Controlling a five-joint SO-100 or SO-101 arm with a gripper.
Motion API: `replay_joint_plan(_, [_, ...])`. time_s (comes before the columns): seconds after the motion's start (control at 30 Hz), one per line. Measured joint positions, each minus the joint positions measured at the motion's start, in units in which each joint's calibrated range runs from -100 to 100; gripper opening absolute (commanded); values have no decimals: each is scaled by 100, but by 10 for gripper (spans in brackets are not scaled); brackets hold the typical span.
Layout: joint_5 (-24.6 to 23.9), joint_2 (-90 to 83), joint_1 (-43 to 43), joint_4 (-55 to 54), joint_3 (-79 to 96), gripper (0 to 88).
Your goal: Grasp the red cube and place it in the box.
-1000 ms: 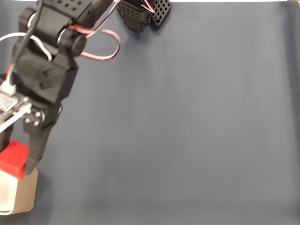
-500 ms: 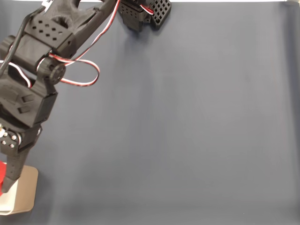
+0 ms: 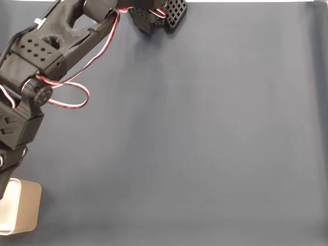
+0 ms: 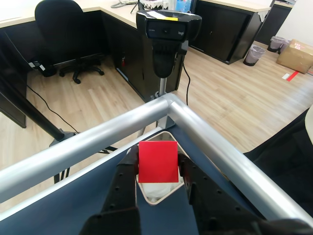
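Swinging toward the lower left of the fixed view over the last second, the arm (image 3: 36, 66) has carried its gripper past the frame edge, above the box (image 3: 28, 207). In the wrist view the gripper (image 4: 157, 169) grasps the red cube (image 4: 157, 161) between both fingers, low at centre of the frame, directly over the box's white interior (image 4: 156, 192). The cube, earlier visible beside the box's edge, now appears aligned for release; opening the fingers is probably the next step.
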Motion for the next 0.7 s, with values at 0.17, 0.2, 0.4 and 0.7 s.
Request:
replay_joint_plan(0.17, [15, 452, 37, 40, -552, 0])
replay_joint_plan(0.2, [20, 538, 45, 40, -642, 0])
replay_joint_plan(0.4, [34, 999, 45, 40, -1139, 0])
replay_joint_plan(0.7, [34, 1398, 45, 40, -1528, 0])
